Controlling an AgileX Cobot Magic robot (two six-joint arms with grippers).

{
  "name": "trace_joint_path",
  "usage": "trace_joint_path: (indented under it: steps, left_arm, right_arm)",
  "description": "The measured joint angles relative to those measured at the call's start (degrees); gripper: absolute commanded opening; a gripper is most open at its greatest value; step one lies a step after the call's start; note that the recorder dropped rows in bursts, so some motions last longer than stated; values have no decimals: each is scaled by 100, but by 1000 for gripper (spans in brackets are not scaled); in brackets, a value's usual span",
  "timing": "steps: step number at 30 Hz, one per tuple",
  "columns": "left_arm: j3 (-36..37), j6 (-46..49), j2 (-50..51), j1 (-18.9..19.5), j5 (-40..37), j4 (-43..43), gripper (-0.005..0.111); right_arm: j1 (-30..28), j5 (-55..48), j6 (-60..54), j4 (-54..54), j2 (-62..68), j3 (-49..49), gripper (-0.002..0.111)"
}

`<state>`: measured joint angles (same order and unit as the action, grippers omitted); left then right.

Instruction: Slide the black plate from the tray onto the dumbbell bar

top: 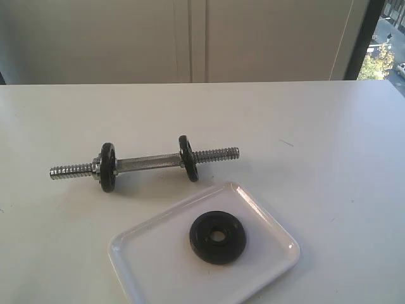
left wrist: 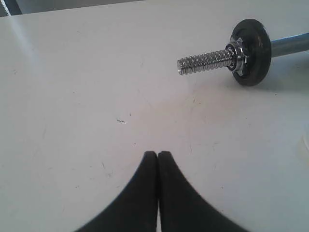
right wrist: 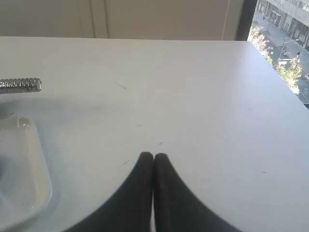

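The black plate lies flat in the middle of the white tray at the table's front. Behind the tray rests the chrome dumbbell bar, carrying two more black discs, one on the left and one on the right. The left wrist view shows the bar's threaded end and a mounted disc well ahead of my left gripper, which is shut and holds nothing. My right gripper is shut and holds nothing, with the tray's corner and the bar's other end off to one side. Neither gripper shows in the exterior view.
The white table ends at a far edge in front of pale wall panels. A window with a dark frame sits at the back right.
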<state>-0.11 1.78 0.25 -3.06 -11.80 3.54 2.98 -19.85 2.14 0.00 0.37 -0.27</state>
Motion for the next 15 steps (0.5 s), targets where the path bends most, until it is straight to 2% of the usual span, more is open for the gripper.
trace_joint_path:
  steps: [11,15]
  left_arm:
    - [0,0,0,0,12,0,0]
    - [0,0,0,0,338,-12,0]
  right_arm:
    - [0,0,0,0,0,0,0]
    - [0,0,0,0,0,0,0]
